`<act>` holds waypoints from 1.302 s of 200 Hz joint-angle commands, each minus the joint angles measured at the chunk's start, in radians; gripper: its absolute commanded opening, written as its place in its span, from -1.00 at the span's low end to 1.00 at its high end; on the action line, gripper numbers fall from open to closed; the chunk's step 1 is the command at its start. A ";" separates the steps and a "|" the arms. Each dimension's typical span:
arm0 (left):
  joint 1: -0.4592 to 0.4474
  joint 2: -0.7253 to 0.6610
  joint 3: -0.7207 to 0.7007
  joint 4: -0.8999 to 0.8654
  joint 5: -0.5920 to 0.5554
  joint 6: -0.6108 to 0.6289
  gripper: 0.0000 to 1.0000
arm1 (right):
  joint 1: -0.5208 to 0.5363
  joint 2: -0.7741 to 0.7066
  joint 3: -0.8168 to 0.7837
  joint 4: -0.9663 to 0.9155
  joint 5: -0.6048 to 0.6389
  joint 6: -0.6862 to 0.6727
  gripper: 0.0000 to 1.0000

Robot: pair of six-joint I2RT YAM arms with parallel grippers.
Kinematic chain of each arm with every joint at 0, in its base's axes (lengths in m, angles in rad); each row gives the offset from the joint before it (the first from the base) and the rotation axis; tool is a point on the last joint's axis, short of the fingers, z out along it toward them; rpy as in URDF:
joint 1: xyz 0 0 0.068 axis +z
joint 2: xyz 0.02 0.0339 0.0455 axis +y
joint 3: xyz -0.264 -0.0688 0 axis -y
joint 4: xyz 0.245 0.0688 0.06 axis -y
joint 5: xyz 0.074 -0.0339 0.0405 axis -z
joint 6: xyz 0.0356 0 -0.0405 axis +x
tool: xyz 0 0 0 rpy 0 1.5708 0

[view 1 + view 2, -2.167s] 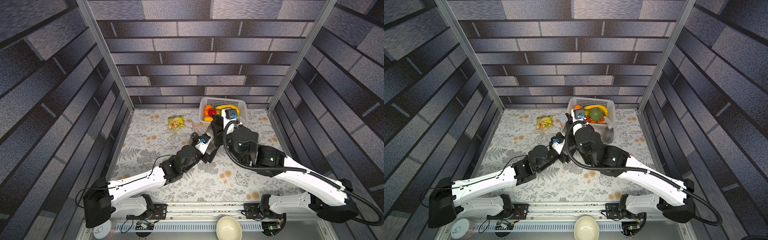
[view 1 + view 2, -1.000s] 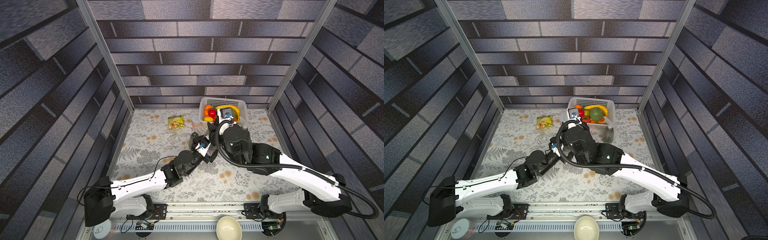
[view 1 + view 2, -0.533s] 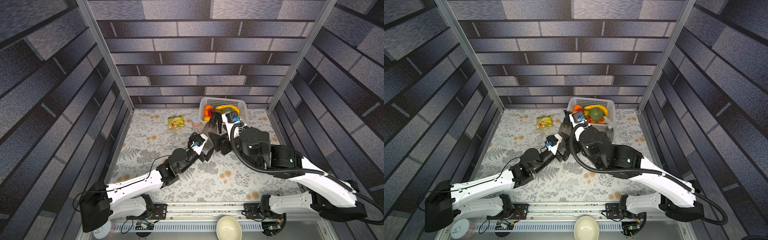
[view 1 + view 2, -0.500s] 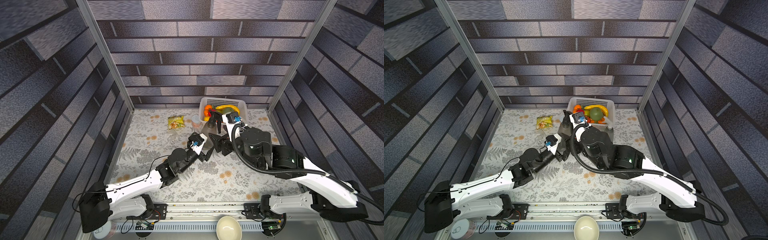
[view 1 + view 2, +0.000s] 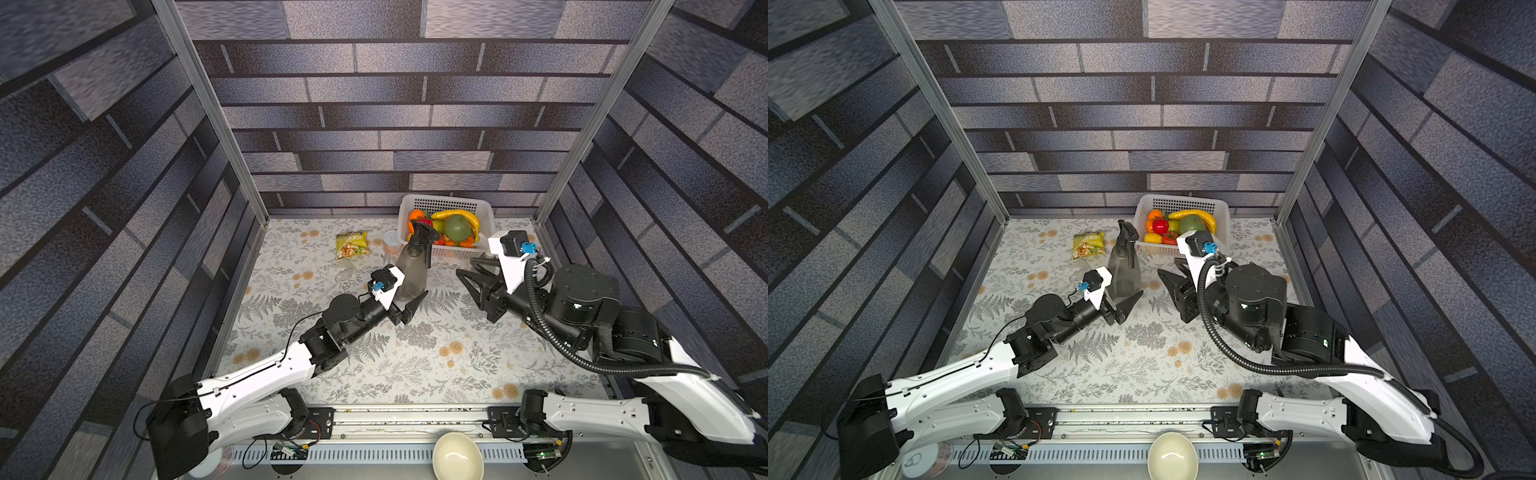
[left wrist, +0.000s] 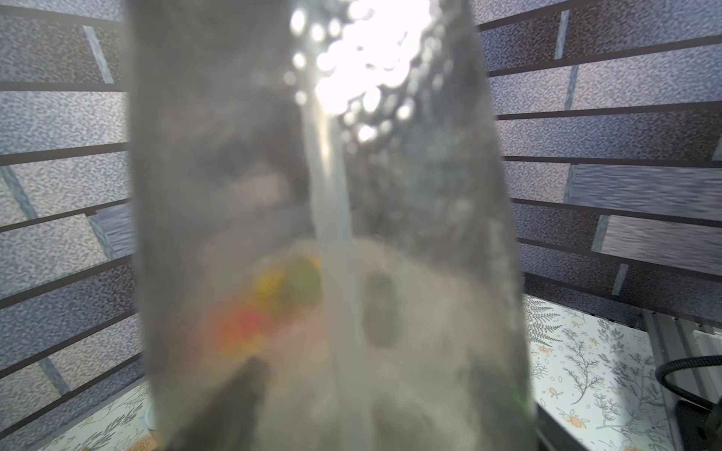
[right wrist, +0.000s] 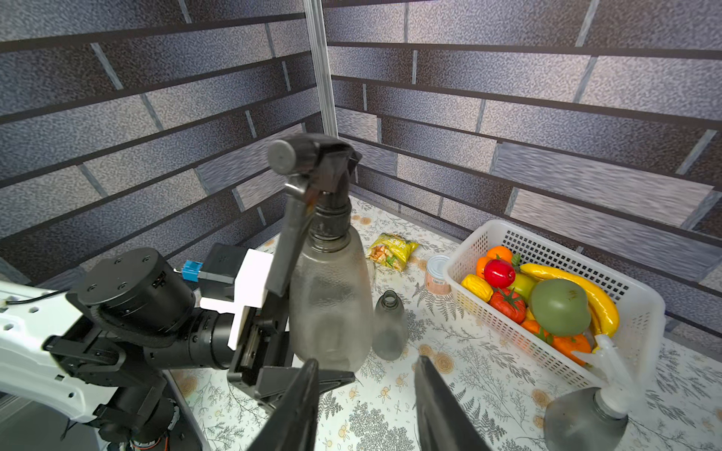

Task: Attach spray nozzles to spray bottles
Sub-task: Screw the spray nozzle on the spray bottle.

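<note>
A smoky-grey spray bottle (image 5: 410, 272) (image 5: 1124, 272) stands upright with a black spray nozzle (image 5: 422, 230) (image 7: 312, 160) on its neck. My left gripper (image 5: 409, 293) is shut on the bottle's wide base. In the left wrist view the bottle (image 6: 324, 234) fills the picture, and its dip tube (image 6: 334, 218) shows inside. My right gripper (image 5: 464, 267) (image 7: 365, 369) hangs open and empty to the right of the bottle, apart from it. A second bottle (image 7: 388, 328) without a nozzle stands just behind. A third bottle (image 7: 586, 418) carries a whitish nozzle (image 7: 609, 359).
A white basket (image 5: 444, 203) of toy fruit stands at the back right. A pinkish tin can (image 5: 390, 242) and a yellow snack bag (image 5: 352, 245) lie left of it. A cream bowl (image 5: 457, 457) sits off the mat at the front edge.
My right gripper has come off the top of the nozzle and drawn back to the right, away from the bottle. The left gripper still holds the bottle.
</note>
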 commanded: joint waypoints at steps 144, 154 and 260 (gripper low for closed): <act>-0.078 -0.018 0.041 -0.012 0.234 -0.074 0.28 | -0.272 0.055 -0.033 0.267 -0.625 -0.035 -0.17; -0.084 -0.018 0.046 -0.018 0.232 -0.067 0.29 | -0.272 0.058 -0.035 0.269 -0.622 -0.033 -0.18; -0.133 -0.020 0.085 -0.037 0.195 -0.010 0.28 | -0.273 0.067 -0.086 0.278 -0.599 -0.014 -0.35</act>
